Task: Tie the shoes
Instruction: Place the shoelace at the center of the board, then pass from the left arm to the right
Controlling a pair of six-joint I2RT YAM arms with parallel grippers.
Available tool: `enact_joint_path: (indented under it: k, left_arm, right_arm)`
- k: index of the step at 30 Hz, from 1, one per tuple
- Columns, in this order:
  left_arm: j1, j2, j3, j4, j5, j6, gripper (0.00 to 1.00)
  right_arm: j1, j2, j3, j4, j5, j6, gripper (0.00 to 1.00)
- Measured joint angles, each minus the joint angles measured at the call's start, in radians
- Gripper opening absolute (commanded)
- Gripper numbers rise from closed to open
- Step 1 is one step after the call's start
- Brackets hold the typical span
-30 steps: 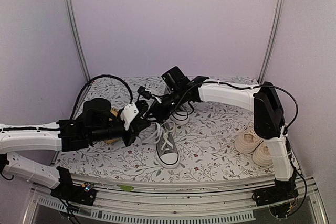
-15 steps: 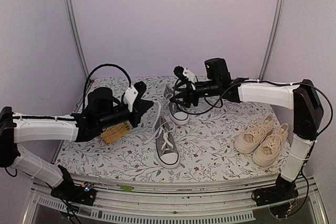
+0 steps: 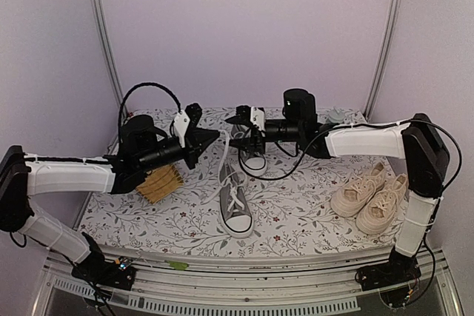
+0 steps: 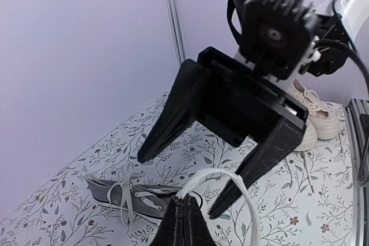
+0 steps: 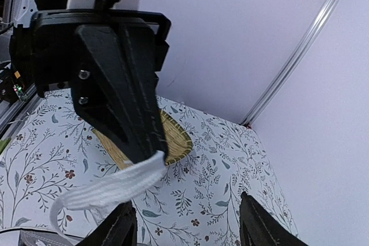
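Two robot arms meet above the middle of a floral-patterned worktop [image 3: 296, 209]. The left fingers [image 4: 174, 227] are pressed together, pinching a flat white lace [image 5: 109, 189]. The lace rises from a small grey sneaker [image 3: 235, 209] that stands upright near the middle of the worktop, with its white toe cap pointing toward the arm bases. From the pinch, the lace curves into a loose loop. The right fingers [image 4: 173, 113] face the left ones, spread wide apart and holding nothing. The loop hangs just in front of them; whether it touches them cannot be told. A second grey sneaker [image 3: 254, 159] stands just behind the first, below the right fingers. A larger cream pair [image 3: 370, 196] sits side by side near the right edge, well apart from the grey shoes. A woven basket [image 3: 159, 183] lies on the left side of the worktop, under the left arm.
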Motion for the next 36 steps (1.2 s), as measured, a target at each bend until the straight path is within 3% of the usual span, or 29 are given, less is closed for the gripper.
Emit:
enact_joint_path:
  k: [7,30,36]
  left_arm:
    - [0.028,0.04,0.013,0.009,0.017,-0.014,0.0]
    - [0.029,0.06,0.02,0.006,0.074,-0.019,0.0]
    - [0.029,0.089,0.031,-0.009,0.066,-0.019,0.0]
  right_arm:
    - [0.028,0.0,-0.058,0.068,-0.077,-0.02,0.53]
    - [0.028,-0.002,-0.059,0.149,-0.053,0.004,0.2]
    - [0.028,-0.016,-0.059,0.147,-0.074,0.014,0.01]
